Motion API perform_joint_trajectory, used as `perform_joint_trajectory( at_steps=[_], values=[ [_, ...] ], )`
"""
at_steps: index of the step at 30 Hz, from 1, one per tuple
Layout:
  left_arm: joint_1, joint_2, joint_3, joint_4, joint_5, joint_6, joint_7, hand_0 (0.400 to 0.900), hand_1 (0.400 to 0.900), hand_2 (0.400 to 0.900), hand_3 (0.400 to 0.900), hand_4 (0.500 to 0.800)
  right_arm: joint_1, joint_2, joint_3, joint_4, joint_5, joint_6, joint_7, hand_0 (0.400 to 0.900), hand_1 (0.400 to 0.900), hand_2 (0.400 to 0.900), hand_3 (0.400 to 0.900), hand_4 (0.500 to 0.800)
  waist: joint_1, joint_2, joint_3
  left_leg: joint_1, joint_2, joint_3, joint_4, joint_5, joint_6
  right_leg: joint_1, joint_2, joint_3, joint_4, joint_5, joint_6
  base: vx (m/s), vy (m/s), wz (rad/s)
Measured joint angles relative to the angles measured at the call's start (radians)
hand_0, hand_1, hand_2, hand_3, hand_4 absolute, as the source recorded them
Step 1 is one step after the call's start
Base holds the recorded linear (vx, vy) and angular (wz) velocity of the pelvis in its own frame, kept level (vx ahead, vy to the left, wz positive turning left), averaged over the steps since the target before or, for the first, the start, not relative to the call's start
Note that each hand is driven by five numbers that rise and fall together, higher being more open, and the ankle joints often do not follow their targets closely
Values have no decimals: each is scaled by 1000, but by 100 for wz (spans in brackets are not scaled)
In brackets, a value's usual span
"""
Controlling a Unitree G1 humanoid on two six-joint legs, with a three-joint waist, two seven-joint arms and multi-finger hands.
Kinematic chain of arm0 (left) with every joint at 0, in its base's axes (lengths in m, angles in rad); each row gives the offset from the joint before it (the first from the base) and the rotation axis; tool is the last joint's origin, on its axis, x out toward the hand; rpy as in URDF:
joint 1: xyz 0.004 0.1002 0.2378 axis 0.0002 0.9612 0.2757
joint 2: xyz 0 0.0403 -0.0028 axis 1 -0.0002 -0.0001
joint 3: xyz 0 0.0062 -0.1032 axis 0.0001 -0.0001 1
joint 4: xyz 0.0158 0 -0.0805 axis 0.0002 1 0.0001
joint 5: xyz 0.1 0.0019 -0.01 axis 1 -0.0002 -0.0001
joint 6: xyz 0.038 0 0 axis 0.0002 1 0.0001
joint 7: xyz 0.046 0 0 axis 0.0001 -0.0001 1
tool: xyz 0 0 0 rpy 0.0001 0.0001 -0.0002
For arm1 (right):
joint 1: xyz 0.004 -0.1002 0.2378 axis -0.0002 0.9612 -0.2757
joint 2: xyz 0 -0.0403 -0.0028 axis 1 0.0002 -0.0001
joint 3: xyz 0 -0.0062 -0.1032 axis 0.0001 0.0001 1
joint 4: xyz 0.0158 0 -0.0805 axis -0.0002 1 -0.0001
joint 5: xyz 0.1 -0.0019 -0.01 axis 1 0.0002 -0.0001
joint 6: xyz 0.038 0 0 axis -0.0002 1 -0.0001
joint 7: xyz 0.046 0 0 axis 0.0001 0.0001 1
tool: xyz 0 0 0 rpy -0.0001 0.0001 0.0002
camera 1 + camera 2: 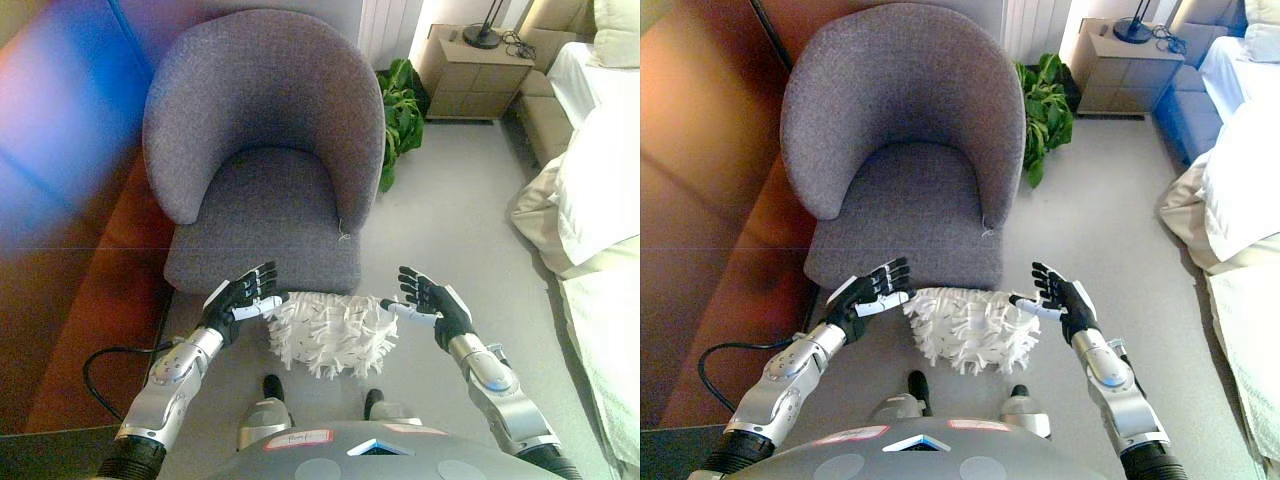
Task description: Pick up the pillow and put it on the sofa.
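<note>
Item: white shaggy pillow [330,333] on the floor before the grey armchair [265,150], flanked by left hand [240,298] and right hand [430,302], fingers spread, grasping nothing; risk: uneven squeeze lets soft fringe slip free.

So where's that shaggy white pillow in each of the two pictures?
Left eye view: pillow low centre, on the floor between the two hands.
Right eye view: pillow low centre, same spot.
Shared landmark: the grey armchair directly beyond it.
</note>
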Motion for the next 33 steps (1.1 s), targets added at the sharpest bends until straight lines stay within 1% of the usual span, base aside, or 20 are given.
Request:
perform_joint_trajectory(
  at_steps=[6, 10, 15, 18, 20, 22, 25, 27, 29, 31, 33],
  values=[
    [0, 0, 0, 0, -10, 0, -2, 900, 900, 900, 900, 800, 0, 0, 0, 0, -5, -1, -8, 900, 900, 900, 900, 800, 0, -3, -10, 0, 0, 1, 0, 0, 0, -1, 0, 1, 0, 0, 0, 0, 0, 0],
    [0, 1, 0, 0, -10, 0, -5, 900, 900, 900, 900, 800, 0, -15, 1, 0, -100, -2, -8, 900, 900, 900, 900, 800, 3, -3, -18, -1, 0, 0, 0, 0, 0, -1, 0, 0, 0, 0, 0, 26, -15, 2],
    [0, 11, 0, 0, -10, 0, -40, 900, 900, 900, 900, 800, 0, -94, 4, 0, -293, -2, -7, 900, 900, 900, 900, 800, 9, -3, -18, -4, 0, -1, 0, -1, 0, -2, 0, -1, 0, 0, 0, 43, -33, 5],
    [0, 23, 0, 0, -10, 0, -46, 900, 900, 900, 900, 800, -5, -125, 0, 0, -356, 0, -5, 900, 900, 900, 900, 800, 9, -5, -17, -5, 1, -2, 0, -1, -1, -3, 0, -2, 0, 0, 0, 82, -56, 7],
    [-3, 35, 0, 0, -10, 0, -49, 900, 900, 900, 900, 800, -16, -146, 12, 1, -436, 7, 17, 900, 900, 900, 900, 800, 9, -8, -15, -8, 1, -6, 0, -1, -1, -4, 2, -4, 0, 0, 0, 47, -72, 13],
    [-14, 50, 0, -1, -10, 0, -54, 900, 900, 900, 900, 800, -29, -182, 31, 1, -470, 23, 37, 900, 900, 900, 900, 800, 10, -15, -11, -13, 1, -13, 0, 1, 0, -6, 2, -8, 0, 0, 0, 6, -87, 15],
    [-22, 76, -1, -1, -10, -2, -63, 900, 900, 900, 900, 800, -64, -196, 50, 24, -487, 41, 41, 900, 900, 900, 900, 800, 11, -23, -4, -42, 2, -27, 0, 8, 2, -31, 3, -14, 4, 0, 0, -50, -89, 13],
    [-45, 89, -4, -1, -10, -4, -66, 900, 900, 900, 900, 800, -102, -198, 70, 58, -488, 46, 34, 900, 900, 900, 900, 800, 13, -26, 15, -71, 2, -38, 0, 17, 4, -55, 5, -22, 7, 3, -3, -72, -100, 15],
    [-77, 94, -10, -3, -10, -17, -66, 900, 900, 900, 900, 800, -140, -199, 85, 84, -488, 47, 27, 900, 900, 900, 900, 800, 19, -22, 50, -99, 4, -47, 11, 29, 6, -83, 8, -28, 19, 4, -5, -108, -105, 18],
    [-125, 110, -27, -10, -10, -47, -66, 900, 900, 900, 900, 800, -185, -205, 95, 96, -487, 47, 5, 900, 900, 900, 900, 800, 30, -9, 105, -144, 8, -66, 17, 51, 10, -126, 12, -37, 44, 6, -13, -127, -95, 18],
    [-170, 121, -40, -12, -10, -70, -64, 900, 900, 900, 900, 800, -232, -206, 102, 111, -487, 46, -14, 900, 900, 900, 900, 800, 40, 0, 162, -178, 14, -76, 35, 56, 10, -158, 14, -40, 72, 4, -17, -112, -84, 16]
  ],
)
